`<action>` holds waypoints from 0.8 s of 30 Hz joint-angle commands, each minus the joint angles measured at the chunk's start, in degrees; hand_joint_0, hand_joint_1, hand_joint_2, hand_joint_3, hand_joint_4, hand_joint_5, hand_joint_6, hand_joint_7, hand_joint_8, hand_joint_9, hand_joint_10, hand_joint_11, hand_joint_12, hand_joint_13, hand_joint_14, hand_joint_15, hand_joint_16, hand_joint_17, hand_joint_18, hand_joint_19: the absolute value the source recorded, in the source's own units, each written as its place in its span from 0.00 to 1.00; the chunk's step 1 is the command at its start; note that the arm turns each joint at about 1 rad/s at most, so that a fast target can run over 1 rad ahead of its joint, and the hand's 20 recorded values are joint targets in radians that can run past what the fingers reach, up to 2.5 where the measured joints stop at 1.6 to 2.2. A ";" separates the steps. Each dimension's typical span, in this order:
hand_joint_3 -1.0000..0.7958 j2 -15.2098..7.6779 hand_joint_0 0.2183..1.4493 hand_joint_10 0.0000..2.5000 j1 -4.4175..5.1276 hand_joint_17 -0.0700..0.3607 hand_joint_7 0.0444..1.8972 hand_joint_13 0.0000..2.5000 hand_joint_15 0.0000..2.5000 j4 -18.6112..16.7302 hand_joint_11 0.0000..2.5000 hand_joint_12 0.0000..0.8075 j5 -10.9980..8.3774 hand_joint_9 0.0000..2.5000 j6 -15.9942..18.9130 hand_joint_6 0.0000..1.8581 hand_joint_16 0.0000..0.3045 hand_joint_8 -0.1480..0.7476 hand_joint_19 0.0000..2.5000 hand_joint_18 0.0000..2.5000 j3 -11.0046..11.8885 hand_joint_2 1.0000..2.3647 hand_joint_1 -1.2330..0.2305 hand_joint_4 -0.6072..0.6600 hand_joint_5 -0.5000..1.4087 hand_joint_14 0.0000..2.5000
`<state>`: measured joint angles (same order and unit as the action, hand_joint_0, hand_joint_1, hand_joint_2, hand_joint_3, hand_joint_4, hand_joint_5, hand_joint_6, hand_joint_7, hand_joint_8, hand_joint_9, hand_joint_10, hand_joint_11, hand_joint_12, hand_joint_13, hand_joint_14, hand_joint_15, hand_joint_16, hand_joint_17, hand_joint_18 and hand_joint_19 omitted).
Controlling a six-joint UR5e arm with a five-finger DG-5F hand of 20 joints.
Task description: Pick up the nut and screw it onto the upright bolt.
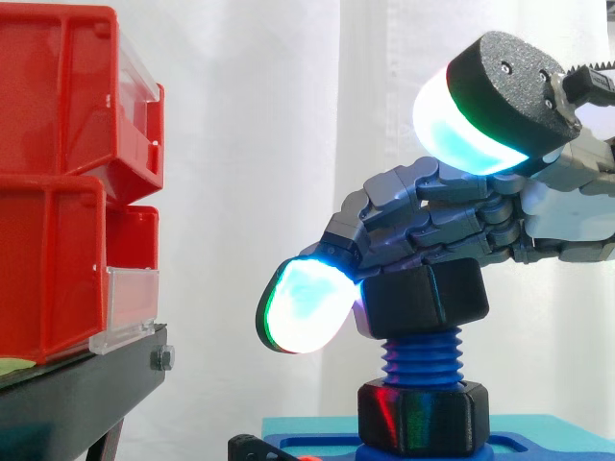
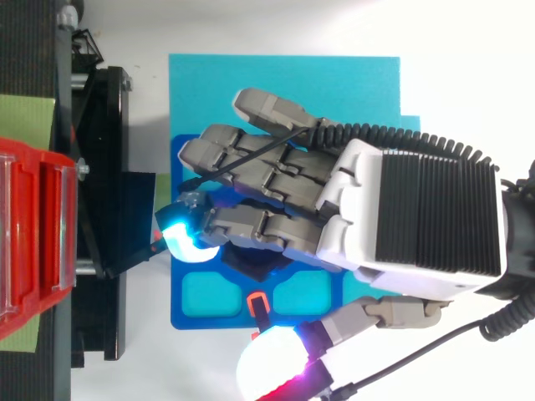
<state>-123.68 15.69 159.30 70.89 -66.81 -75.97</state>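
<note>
Black nut seated on the top threads of the upright blue bolt, above a second nut at the bolt's foot. My hand lies over the upper nut, fingers curled down around it, one glowing fingertip against its side, thumb standing clear above. I judge the nut light, stiff and smooth-faced. It is best gripped on opposite flats and kept level, lest the coarse thread cross.

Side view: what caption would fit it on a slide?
The hand, fingers curled round a black nut atop the upright blue bolt.
</note>
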 commanded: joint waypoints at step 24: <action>0.28 0.02 0.23 0.00 -5.15 0.33 0.64 0.15 0.00 3.30 0.00 0.36 7.60 0.21 -0.16 0.27 0.11 0.54 0.00 0.07 2.75 0.00 0.74 0.71 0.23 0.00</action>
<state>-123.67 11.27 162.10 77.27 -66.91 -73.66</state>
